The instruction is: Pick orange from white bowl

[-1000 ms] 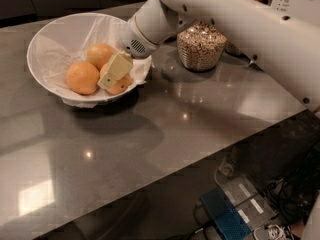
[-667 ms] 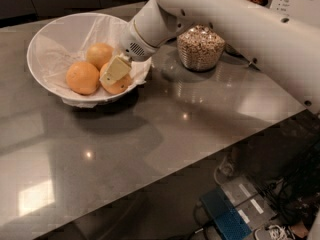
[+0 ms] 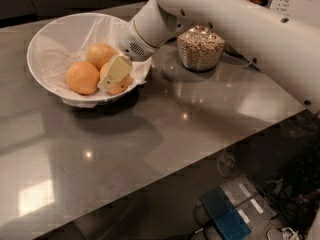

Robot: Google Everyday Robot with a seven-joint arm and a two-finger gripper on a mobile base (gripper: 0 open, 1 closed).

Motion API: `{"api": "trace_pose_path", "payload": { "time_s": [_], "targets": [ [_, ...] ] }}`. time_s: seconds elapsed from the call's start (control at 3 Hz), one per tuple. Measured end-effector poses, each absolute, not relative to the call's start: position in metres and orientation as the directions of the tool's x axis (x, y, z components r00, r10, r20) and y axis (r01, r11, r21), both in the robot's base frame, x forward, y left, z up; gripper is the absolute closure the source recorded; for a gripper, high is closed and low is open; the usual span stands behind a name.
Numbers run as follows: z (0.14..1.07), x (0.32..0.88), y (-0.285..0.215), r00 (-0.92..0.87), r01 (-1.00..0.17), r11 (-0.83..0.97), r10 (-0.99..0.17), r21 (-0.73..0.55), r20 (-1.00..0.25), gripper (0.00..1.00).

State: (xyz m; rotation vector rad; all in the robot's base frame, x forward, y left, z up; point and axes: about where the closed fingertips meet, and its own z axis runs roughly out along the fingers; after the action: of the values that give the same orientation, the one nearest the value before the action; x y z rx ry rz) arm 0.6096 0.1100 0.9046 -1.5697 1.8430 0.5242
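The pale, wedge-shaped claw (image 3: 116, 74) reaches into the round white bowl (image 3: 40, 40), which is lined with crinkled paper. It lies against the right-hand orange (image 3: 121, 86), one of three dimpled fruits. Its grip cannot be told. A glass jar (image 3: 201, 48) of cereal stands on the glossy grey desk (image 3: 175, 134).

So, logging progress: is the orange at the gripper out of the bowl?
In. The orange rests inside the white bowl, below its rim, the gripper over it.
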Motion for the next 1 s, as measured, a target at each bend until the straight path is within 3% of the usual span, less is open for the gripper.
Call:
{"api": "trace_pose_path", "payload": {
  "time_s": [1.0],
  "targets": [
    [0.883,0.612,0.113,-0.108,-0.968,0.231,-0.736,-0.098,-0.668,0.22]
  ]
}}
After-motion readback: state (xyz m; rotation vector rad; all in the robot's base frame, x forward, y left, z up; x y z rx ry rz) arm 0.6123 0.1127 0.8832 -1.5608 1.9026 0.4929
